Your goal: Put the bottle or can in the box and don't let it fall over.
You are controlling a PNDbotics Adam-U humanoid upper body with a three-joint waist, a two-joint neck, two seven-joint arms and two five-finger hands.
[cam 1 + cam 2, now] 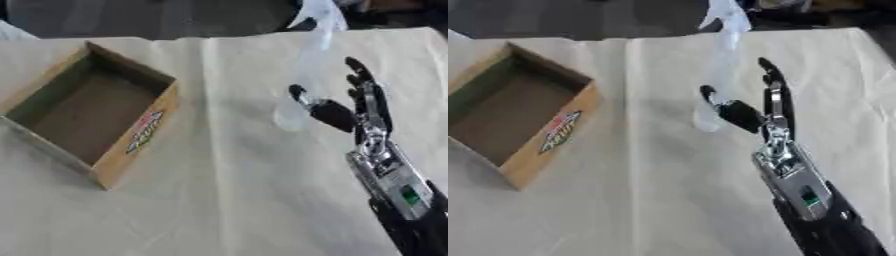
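While the cloth-covered surface (236,200) fills most of the frame, the cardboard box (144,132) sits at upper left, open-topped and holding nothing visible. Right hand (363,112) enters from lower right, fingers straight and spread, thumb extended toward the bottle — contact cannot be confirmed. Clear bottle (721,55) stands upright at upper centre, just beside the thumb, well apart from the box. Judgement: task barely begun — grasp, carry and upright placement all remain. Left hand not seen.

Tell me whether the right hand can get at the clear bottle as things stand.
Probably yes. The right hand is open right beside the clear bottle, thumb near its base, and nothing lies between them. The box sits well off to the left.
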